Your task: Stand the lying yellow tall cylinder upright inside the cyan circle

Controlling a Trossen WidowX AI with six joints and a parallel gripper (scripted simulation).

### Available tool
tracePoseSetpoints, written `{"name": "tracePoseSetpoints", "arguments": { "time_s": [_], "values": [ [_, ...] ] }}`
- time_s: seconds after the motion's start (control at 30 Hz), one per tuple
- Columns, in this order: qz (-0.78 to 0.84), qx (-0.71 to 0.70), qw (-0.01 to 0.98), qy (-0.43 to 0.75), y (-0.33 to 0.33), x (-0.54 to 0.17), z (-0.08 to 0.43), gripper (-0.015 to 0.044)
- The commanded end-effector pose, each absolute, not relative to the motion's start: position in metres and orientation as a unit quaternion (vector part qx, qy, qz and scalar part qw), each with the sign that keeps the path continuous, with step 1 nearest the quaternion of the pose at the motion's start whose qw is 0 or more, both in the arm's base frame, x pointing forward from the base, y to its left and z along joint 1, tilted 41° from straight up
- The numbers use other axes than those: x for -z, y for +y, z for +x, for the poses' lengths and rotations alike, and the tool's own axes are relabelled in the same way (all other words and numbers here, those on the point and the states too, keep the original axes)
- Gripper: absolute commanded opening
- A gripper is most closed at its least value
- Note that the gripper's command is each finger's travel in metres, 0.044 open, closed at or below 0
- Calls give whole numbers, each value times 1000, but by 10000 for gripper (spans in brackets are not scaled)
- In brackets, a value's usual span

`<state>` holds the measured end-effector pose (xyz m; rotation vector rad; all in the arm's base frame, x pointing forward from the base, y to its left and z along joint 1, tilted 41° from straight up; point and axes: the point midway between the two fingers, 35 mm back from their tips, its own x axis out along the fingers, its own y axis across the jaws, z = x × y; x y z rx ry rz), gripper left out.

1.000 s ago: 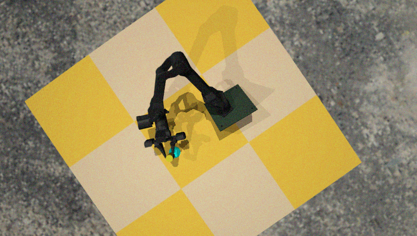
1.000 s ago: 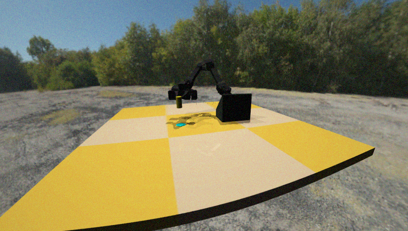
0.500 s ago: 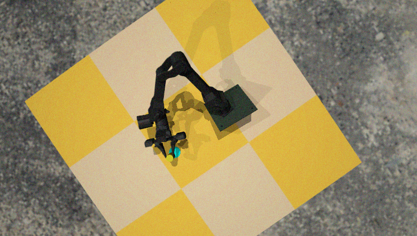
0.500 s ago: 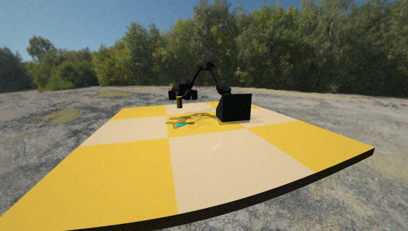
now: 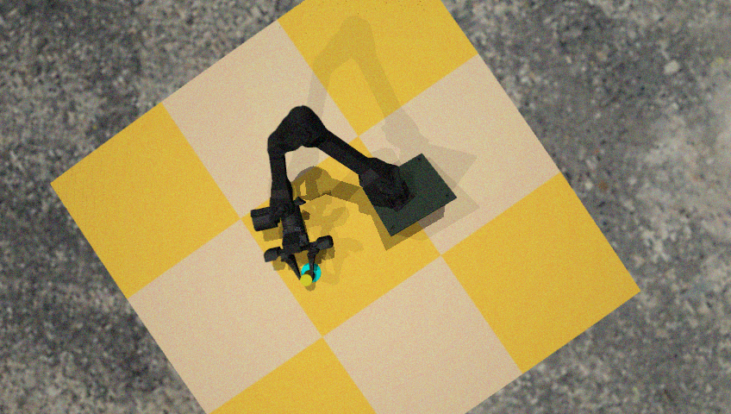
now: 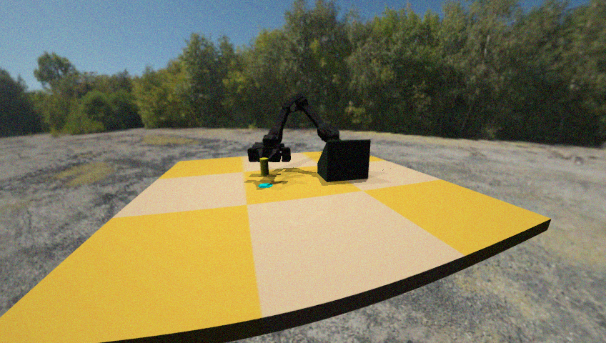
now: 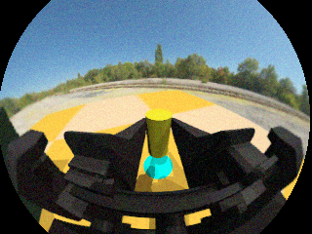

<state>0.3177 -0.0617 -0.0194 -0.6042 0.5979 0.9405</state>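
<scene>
The yellow tall cylinder [image 5: 306,279] [image 6: 264,166] [image 7: 159,134] is upright between the fingers, raised above the table; in the exterior view there is a gap under its lower end. My gripper [image 5: 306,278] [image 7: 158,121] is shut on it, with a finger on either side. The cyan circle [image 5: 316,271] [image 6: 265,185] [image 7: 158,170] lies flat on the table below the cylinder. In the wrist view the circle shows just under the cylinder's lower end and is partly shaded. In the top view a finger and the cylinder's top cover part of it.
The arm's dark base [image 5: 422,192] [image 6: 347,160] stands on the checkered table [image 5: 477,307] [image 6: 319,246], to the right of the circle in the top and exterior views. The arm bends high between the base and the gripper. No other objects show on the table.
</scene>
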Motion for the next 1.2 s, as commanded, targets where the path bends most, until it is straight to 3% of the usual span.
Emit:
{"name": "tracePoseSetpoints", "arguments": {
  "time_s": [0.0, 0.73, 1.1, 1.17],
  "values": [
    [-286, -438, 807, 273, -73, 30, 317, 105],
    [-280, -439, 806, 280, -94, 53, 311, 105],
    [-280, -439, 806, 280, -94, 53, 311, 394],
    [-280, -439, 806, 280, -94, 53, 311, 400]
  ]
}}
